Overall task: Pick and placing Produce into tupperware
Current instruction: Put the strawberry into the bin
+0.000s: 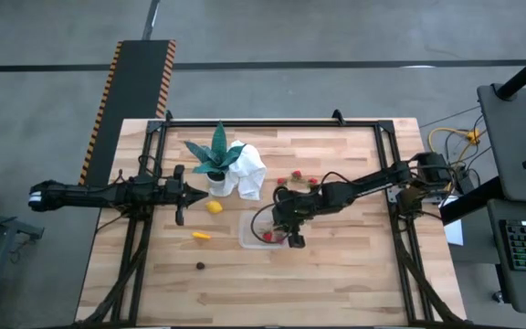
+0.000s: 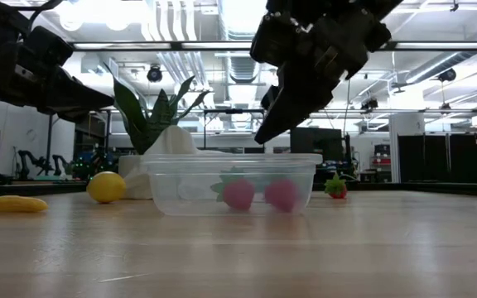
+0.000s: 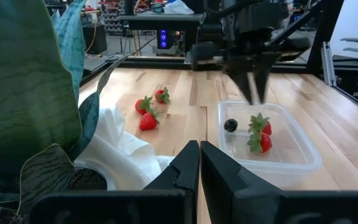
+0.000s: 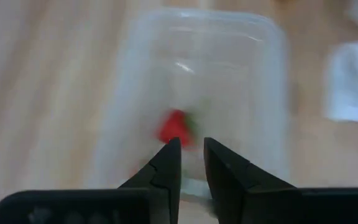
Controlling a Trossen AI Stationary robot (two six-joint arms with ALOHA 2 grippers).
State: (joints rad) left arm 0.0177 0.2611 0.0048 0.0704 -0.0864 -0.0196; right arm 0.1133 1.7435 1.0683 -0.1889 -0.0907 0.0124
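Observation:
The clear tupperware (image 1: 261, 234) (image 2: 230, 184) (image 3: 272, 146) stands on the table and holds two red strawberries (image 3: 261, 127) (image 2: 238, 194) and a tiny dark berry (image 3: 230, 125). My right gripper (image 4: 191, 146) (image 1: 288, 228) hovers just above its inside, pointing down, fingers a narrow gap apart and empty. Three more strawberries (image 1: 296, 176) (image 3: 148, 120) lie on the table beyond the container. A round lemon (image 1: 215, 207) (image 2: 106, 186), a yellow-orange piece (image 1: 201, 236) and a dark berry (image 1: 200, 266) lie to the tupperware's left. My left gripper (image 3: 199, 155) (image 1: 187, 194) waits shut beside the plant.
A green spiky potted plant (image 1: 215, 157) and a crumpled white cloth (image 1: 248, 172) stand at the table's far middle, close to my left gripper. A black frame (image 1: 272, 121) runs along the table's far edge and sides. Bare wood (image 1: 272, 292) lies toward the near edge.

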